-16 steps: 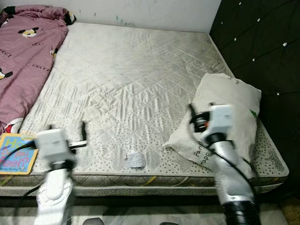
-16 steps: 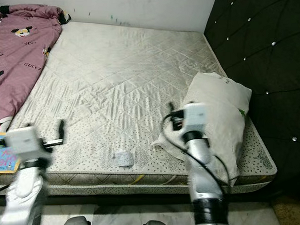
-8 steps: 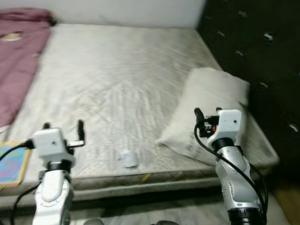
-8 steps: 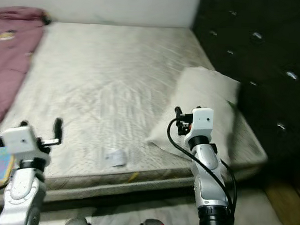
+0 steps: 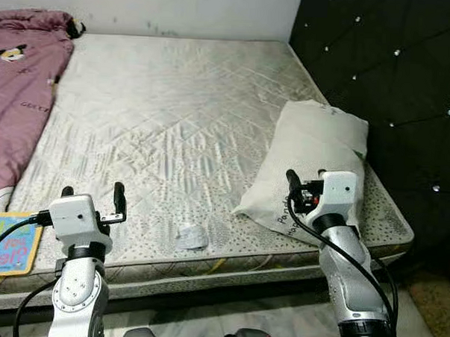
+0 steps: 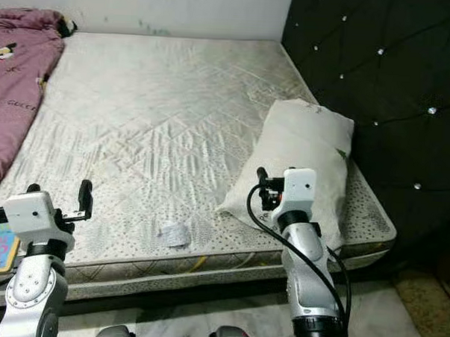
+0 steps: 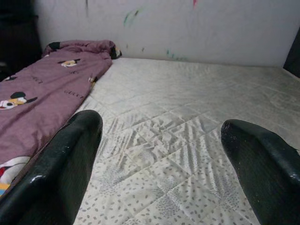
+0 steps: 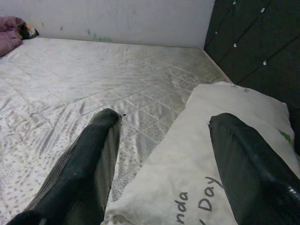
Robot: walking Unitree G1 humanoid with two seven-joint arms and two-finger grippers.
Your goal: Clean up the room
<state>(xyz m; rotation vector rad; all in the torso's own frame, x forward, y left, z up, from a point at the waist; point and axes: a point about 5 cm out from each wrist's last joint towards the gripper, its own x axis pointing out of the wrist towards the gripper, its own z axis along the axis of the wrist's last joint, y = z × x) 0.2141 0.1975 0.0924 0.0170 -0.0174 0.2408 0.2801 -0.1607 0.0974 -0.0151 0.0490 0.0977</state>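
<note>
A white pillow (image 5: pixel 315 146) with printed lettering lies askew on the right side of the bare quilted mattress (image 5: pixel 176 99). A small crumpled paper (image 5: pixel 191 235) rests near the mattress's front edge. My right gripper (image 5: pixel 305 184) is open and hovers well above the pillow's near end; in the right wrist view the pillow (image 8: pixel 197 187) lies between and below its fingers (image 8: pixel 84 164). My left gripper (image 5: pixel 93 195) is open above the front left part of the mattress, to the left of the paper, holding nothing.
A pink cartoon-print blanket (image 5: pixel 19 85) covers the bed's left side. A colourful book (image 5: pixel 9 243) lies at the front left corner. A black tufted headboard (image 5: pixel 393 79) stands along the right. A pale wall (image 5: pixel 180 6) is behind the bed.
The head view has swung to the right, so the blanket and book sit nearer the left edge. Both arms stay raised with open fingers. Nothing on the bed has moved.
</note>
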